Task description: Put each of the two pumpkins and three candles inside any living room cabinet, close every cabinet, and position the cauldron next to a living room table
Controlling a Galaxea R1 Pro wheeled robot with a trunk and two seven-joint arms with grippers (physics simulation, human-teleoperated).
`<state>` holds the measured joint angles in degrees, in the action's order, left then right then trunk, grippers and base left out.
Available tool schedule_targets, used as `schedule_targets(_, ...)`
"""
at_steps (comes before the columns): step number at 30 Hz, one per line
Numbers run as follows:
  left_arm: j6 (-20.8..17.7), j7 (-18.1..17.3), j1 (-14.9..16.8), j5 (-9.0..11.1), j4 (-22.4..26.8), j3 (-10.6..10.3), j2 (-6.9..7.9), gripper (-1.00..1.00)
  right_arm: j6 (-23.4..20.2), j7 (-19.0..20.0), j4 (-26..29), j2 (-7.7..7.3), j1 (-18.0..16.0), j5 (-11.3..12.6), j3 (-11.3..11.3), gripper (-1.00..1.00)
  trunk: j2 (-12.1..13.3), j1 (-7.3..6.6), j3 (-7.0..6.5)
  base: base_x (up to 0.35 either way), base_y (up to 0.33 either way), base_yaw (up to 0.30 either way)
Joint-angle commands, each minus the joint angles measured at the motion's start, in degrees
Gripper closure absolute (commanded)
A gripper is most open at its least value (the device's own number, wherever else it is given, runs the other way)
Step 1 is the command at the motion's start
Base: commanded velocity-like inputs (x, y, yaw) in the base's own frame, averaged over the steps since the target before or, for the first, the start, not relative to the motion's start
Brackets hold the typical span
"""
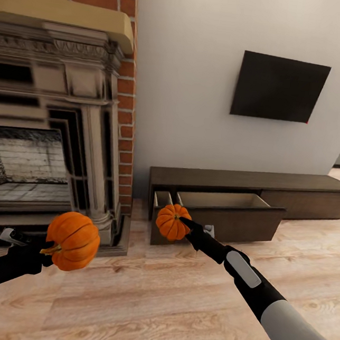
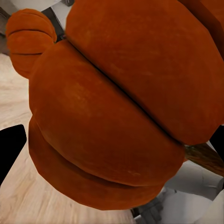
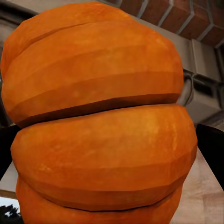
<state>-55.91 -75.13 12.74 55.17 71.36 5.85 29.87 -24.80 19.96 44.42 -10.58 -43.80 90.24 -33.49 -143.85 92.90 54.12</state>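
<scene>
I hold two orange ribbed pumpkins above the floor. My left gripper (image 1: 55, 247) is shut on the nearer pumpkin (image 1: 74, 240), which is large in the left wrist view (image 2: 116, 112), with the other pumpkin (image 2: 27, 42) small behind it. My right gripper (image 1: 185, 225) is shut on the farther pumpkin (image 1: 172, 222), seen close up in the right wrist view (image 3: 102, 116). That pumpkin hangs just in front of the long, low, dark brown cabinet (image 1: 295, 186). The cabinet's wide drawer (image 1: 224, 200) and a narrow one (image 1: 162, 198) beside it stand pulled out, showing pale interiors.
A stone fireplace (image 1: 46, 139) with a brick surround (image 1: 126, 111) fills the left side, its base jutting out beside the cabinet's left end. A dark TV (image 1: 278, 87) hangs on the wall above the cabinet. Wooden floor (image 1: 174, 309) stretches in front.
</scene>
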Motion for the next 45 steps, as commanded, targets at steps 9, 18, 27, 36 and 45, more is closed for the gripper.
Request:
schedule_targets(9, -0.3, 0.1, 0.0, 0.1, 0.0, 0.0, 0.01, 1.00, 0.5, -0.1, -0.1, -0.06, -0.1, 0.4, -0.2, 1.00, 0.1, -0.24, -2.21, 0.000, 0.000, -0.124)
schedule_targets(18, -0.3, 0.1, 0.0, 0.1, 0.0, 0.0, -0.07, 1.00, 0.5, -0.2, -0.1, -0.06, -0.1, 0.4, -0.2, 1.00, 0.2, -0.37, -3.81, 0.000, 0.000, -0.245)
schedule_targets(27, -0.3, 0.1, 0.0, 0.0, 0.0, -0.1, -0.07, 1.00, 0.5, -0.3, -0.2, -0.06, 0.0, 0.4, -0.2, 1.00, 0.3, -0.58, -6.09, 0.000, 0.000, -0.246)
schedule_targets(36, -0.3, 0.1, 0.0, 0.0, 0.0, -0.1, -0.07, 1.00, 0.6, -0.5, -0.4, -0.06, 0.0, 0.3, -0.2, 1.00, 0.3, -0.68, -7.47, 0.000, 0.000, -0.246)
schedule_targets(45, -0.3, 1.7, 0.0, -0.3, 0.2, -0.2, -0.07, 1.00, 1.0, -0.6, -0.7, -0.06, 0.0, 0.3, -0.2, 1.00, 0.3, -0.68, -7.75, 0.021, -0.005, -0.148)
